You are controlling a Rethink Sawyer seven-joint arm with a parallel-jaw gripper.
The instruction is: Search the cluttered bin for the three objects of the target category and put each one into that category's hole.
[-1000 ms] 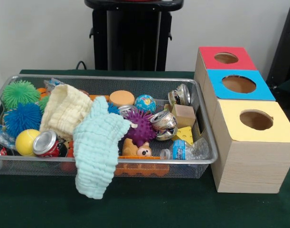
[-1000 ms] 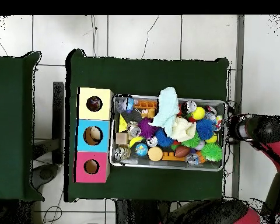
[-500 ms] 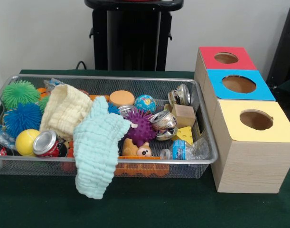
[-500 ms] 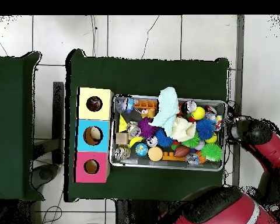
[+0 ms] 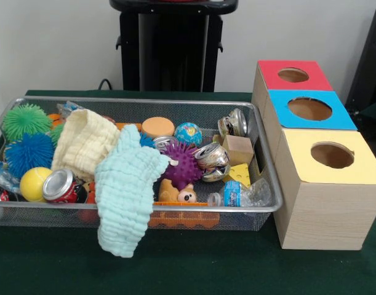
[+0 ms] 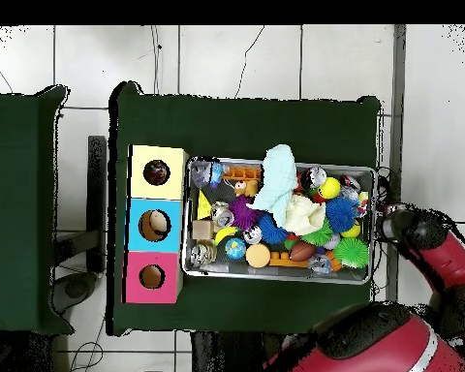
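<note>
The bin [image 5: 144, 101] is a long silver wire-mesh basket full of clutter: crushed cans [image 5: 212, 161], spiky balls [image 5: 183, 165], a mint cloth [image 5: 126, 190] hanging over the near rim, and a cream cloth [image 5: 83, 144]. The hole [image 5: 332, 155] is the round cut-out in the yellow-topped box [image 5: 326, 203], right of the bin. In the overhead view the bin [image 6: 275, 277] lies right of the hole [image 6: 157, 172]. My gripper [image 6: 393, 223] shows only as the arm's dark end just outside the bin's right end. The front view does not show it.
A blue-topped box [image 5: 311, 109] and a red-topped box [image 5: 292, 75] stand behind the yellow one, each with a round hole. A plastic bottle [image 5: 243, 193], a wooden block [image 5: 238, 149] and a yellow wedge [image 5: 239, 174] lie at the bin's right end. The black pedestal [image 5: 172, 46] stands behind.
In the overhead view the arm's end has shifted a little toward the picture's bottom beside the bin, and more of the red arm shows at the bottom. Nothing in the bin has moved.
</note>
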